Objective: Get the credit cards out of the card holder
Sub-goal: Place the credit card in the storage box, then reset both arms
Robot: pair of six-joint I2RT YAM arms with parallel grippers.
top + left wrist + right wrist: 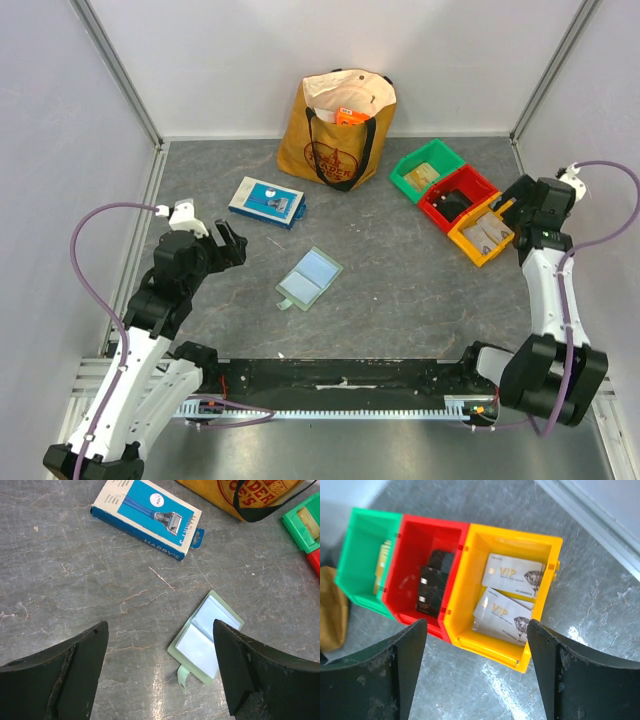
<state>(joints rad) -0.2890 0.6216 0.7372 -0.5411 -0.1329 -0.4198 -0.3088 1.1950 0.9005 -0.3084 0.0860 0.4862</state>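
Two pincers: left pincer [160, 625] and right pincer [476, 622] both spread, empty.
Card holder [310, 277]: lying open on the surface [400, 300].
Credit cards [512, 577]: in the coloured bins [512, 536].
Risk: holder skids if pinched one-sided.

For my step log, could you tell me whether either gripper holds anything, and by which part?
Nothing is held: the left gripper is open and empty, and so is the right gripper.
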